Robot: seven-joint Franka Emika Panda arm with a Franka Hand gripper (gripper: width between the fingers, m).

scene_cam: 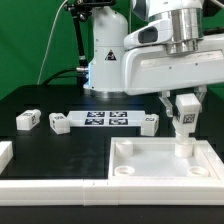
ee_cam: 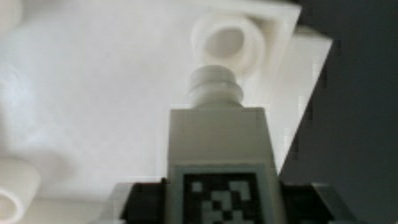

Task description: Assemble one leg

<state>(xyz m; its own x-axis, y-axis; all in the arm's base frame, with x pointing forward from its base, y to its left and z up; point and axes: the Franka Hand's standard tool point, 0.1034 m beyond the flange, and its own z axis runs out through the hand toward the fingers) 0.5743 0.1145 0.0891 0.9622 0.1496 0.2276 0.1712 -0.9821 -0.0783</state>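
My gripper is shut on a leg, a stubby white block with a black-and-white tag, held upright over the large flat white panel. In the wrist view the leg fills the middle, its tag between my fingers, and its threaded tip points toward a round corner socket of the panel. The tip hangs just short of that socket. Two other legs lie on the black table at the exterior view's left, and another lies by the marker board.
The marker board lies flat on the table behind the panel. The robot base stands at the back. A white part edge shows at the exterior view's far left. Another panel socket shows in the wrist view.
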